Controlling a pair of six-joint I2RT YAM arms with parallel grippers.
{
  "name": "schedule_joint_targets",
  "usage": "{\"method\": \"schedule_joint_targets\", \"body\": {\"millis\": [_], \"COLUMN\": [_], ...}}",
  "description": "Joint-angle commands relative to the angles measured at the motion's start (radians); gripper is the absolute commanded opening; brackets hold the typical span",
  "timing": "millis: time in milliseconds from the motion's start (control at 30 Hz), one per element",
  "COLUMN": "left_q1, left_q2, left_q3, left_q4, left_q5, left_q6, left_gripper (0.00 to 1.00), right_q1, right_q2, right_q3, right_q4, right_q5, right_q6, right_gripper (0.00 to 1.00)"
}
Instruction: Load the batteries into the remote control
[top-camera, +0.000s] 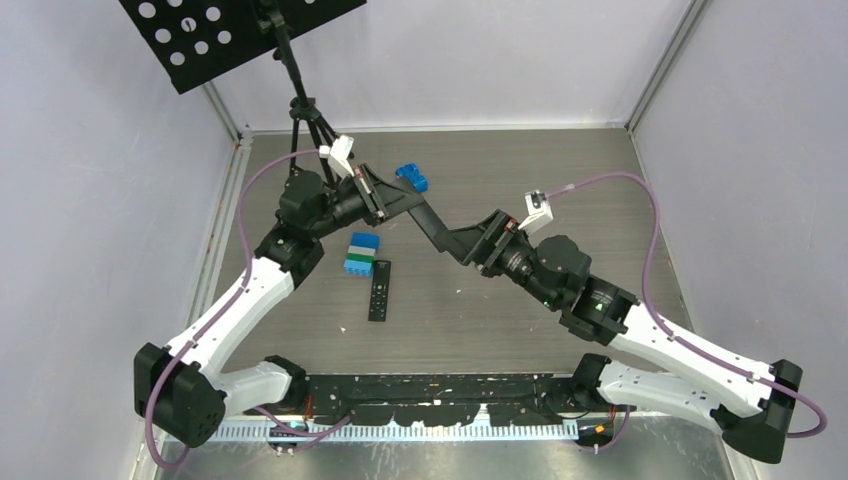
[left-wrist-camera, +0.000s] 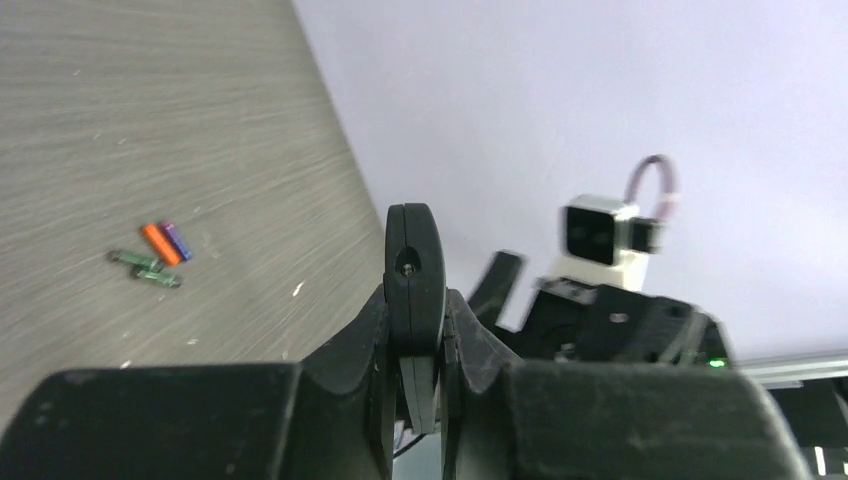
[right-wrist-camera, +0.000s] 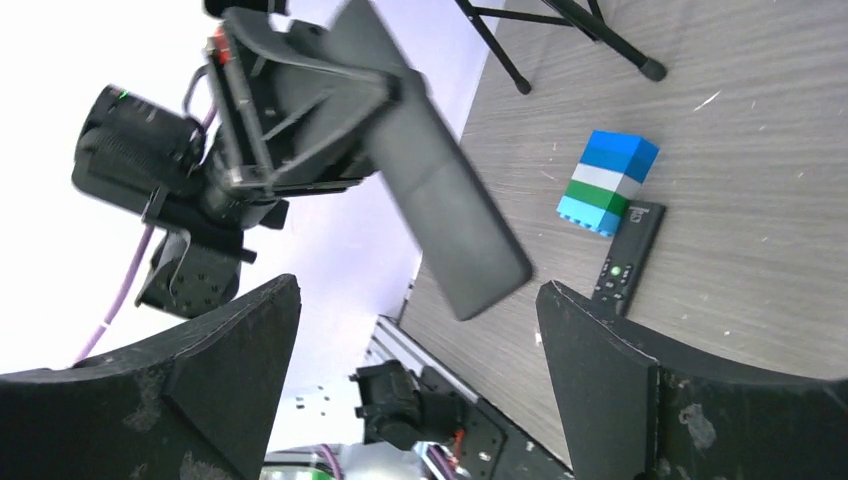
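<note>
While clamping slim matte-black remote control (top-camera: 425, 220) bar in left pincer (top-camera: 388, 205), aims its long axis lower right at wide-spread, empty right pincer (top-camera: 462, 243); tiny orange, purple, green batteries (left-wrist-camera: 152, 255) lying on desk (left-wrist-camera: 150, 120).

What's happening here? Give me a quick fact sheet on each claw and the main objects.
Left claw: shut on the remote control, held above the table
Right claw: open, facing the remote control's free end
Batteries: clustered loose on the table
Nearby: buttoned remote beside a block stack
</note>
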Motion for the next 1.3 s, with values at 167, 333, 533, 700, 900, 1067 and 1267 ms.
{"method": "schedule_joint_targets", "body": {"millis": [167, 333, 533, 700, 900, 1067, 1267], "left_q1": [-0.002, -0.002, -0.002, -0.002, -0.002, -0.002, -0.002], "left_q2": [-0.083, -0.107, -0.122, -0.119, -0.106, -0.107, -0.125], "left_q3": [-0.030, -0.037, -0.041, -0.042, -0.041, -0.034, -0.033], "left_q4": [0.284, 0.281, 0.279, 0.306, 0.345, 0.384, 0.366], "left_q5": [-0.016, -0.016, -0.010, 0.002, 0.014, -0.001, -0.069], "left_q6": [-0.251, -0.284, -0.296, -0.302, -0.327, -0.374, -0.395], "left_gripper": [0.00, 0.00, 0.00, 0.00, 0.00, 0.00, 0.00], "right_q1": [-0.002, -0.003, -0.006, -0.022, -0.051, -0.084, -0.140], "right_q2": [0.040, 0.083, 0.118, 0.139, 0.137, 0.132, 0.126], "right_q3": [-0.045, -0.007, -0.012, -0.009, -0.020, -0.096, -0.166], "right_q4": [0.344, 0.391, 0.456, 0.462, 0.466, 0.618, 0.745], "right_q5": [-0.037, -0.064, -0.042, -0.050, -0.065, -0.150, -0.292], "right_q6": [0.274, 0.274, 0.302, 0.310, 0.323, 0.312, 0.325], "right_gripper": [0.89, 0.76, 0.62, 0.55, 0.39, 0.27, 0.05]}}
